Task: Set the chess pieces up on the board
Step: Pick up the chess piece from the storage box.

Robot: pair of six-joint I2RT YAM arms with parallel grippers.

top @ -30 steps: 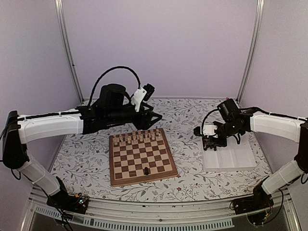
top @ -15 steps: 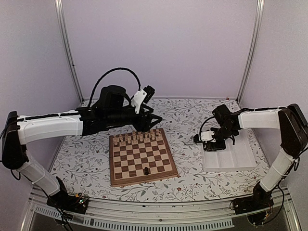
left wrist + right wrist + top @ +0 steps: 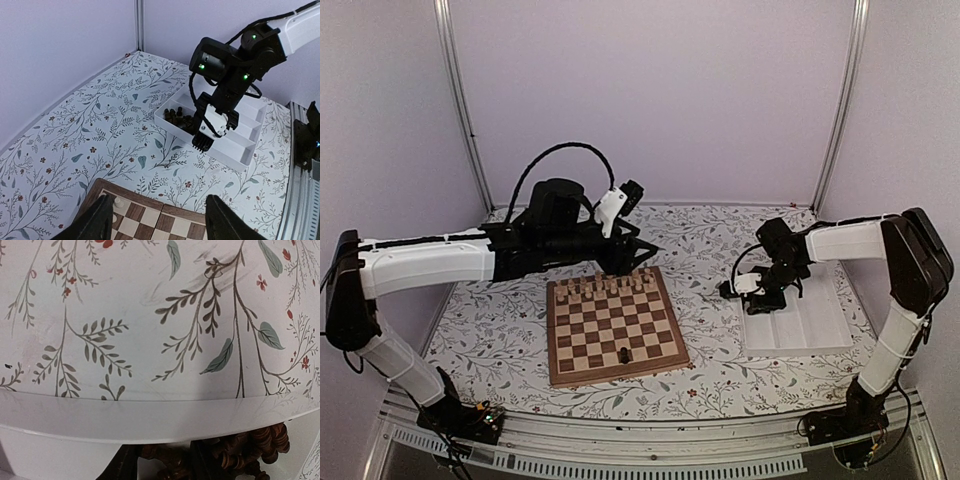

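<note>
The board [image 3: 615, 325] lies mid-table with pale chessmen along its far row and one dark chess piece [image 3: 623, 355] near its front edge. My left gripper [image 3: 638, 250] hovers open and empty over the board's far edge; in the left wrist view its gripper [image 3: 162, 225] spans the board's corner [image 3: 150, 220]. My right gripper [image 3: 760, 296] is down in the white tray's left compartment, at its far end. In the right wrist view its fingers [image 3: 117, 467] stand apart either side of a dark piece [image 3: 165, 460] in a heap of dark chess pieces [image 3: 250, 445].
The white compartment tray [image 3: 810, 325] sits right of the board; its rim [image 3: 160, 415] crosses the lower part of the right wrist view. The left wrist view shows the tray [image 3: 235, 150] and the right arm [image 3: 225, 65]. The enclosure's walls and posts stand close behind.
My right arm's elbow has swung up and back, and its gripper has shifted slightly left and lower into the tray's left compartment, at its far end. The left arm has barely moved.
</note>
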